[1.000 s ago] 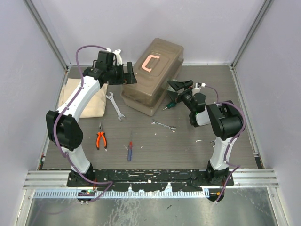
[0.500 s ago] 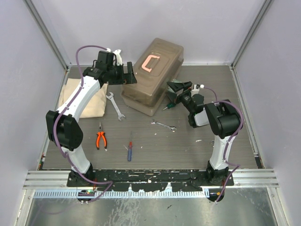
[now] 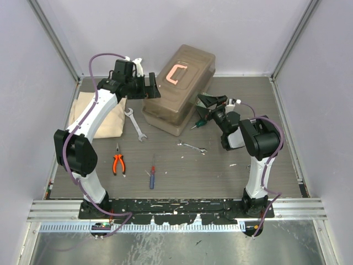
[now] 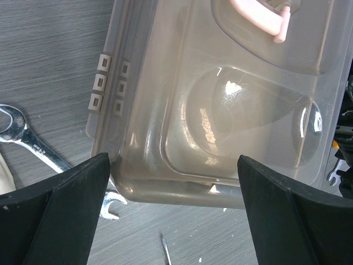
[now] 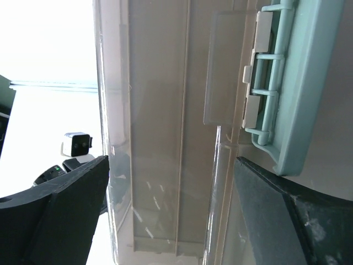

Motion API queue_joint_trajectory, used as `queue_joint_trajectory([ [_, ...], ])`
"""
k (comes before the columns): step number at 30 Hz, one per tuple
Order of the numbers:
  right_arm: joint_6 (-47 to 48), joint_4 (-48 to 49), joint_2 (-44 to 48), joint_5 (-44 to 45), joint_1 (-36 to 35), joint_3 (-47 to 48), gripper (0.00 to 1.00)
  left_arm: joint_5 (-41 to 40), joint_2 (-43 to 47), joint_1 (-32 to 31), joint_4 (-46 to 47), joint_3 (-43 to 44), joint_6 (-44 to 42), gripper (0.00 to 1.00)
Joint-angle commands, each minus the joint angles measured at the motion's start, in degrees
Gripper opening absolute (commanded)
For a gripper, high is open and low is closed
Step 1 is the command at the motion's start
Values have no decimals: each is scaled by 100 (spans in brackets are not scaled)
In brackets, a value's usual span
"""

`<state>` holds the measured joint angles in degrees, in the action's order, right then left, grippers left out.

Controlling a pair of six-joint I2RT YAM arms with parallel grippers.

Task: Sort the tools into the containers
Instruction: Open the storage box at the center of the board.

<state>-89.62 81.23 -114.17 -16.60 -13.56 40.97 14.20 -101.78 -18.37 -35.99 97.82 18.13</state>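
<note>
The left end effector hangs over the left end of the toolbox, its fingers wide apart and holding nothing. The right end effector faces the box's other side, near the pale green latch. It too is spread and empty. The box is shut, so no tray shows, and every tool lies outside on the desk.

The likely next job is to free the latch and lift the lid. The box is smooth, glossy, translucent brown plastic with rounded corners and a domed lid, so fingers may skid off it. A push on the latch may slide the whole box over the desk instead of opening it. The green screwdriver lies right against the box's base below the right arm and could get shoved or pinned. A silver wrench ends just beside the box's near corner and could be knocked the same way.

The other tools lie nearer the arm bases, and all are thin, hard steel lying flat:
- a second wrench
- orange-handled pliers
- a blue-red screwdriver

A soft tan cloth lies at the left. The salmon handle sits folded flat on the lid.
</note>
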Motion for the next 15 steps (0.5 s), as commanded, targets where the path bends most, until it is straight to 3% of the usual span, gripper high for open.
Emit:
queue_joint_trajectory([
  [1, -339, 1053, 21, -18, -69, 192, 98, 308, 121, -72, 227, 33, -52, 98],
  [15, -385, 932, 242, -120, -76, 331, 98, 273, 334, -59, 389, 103, 176, 98],
])
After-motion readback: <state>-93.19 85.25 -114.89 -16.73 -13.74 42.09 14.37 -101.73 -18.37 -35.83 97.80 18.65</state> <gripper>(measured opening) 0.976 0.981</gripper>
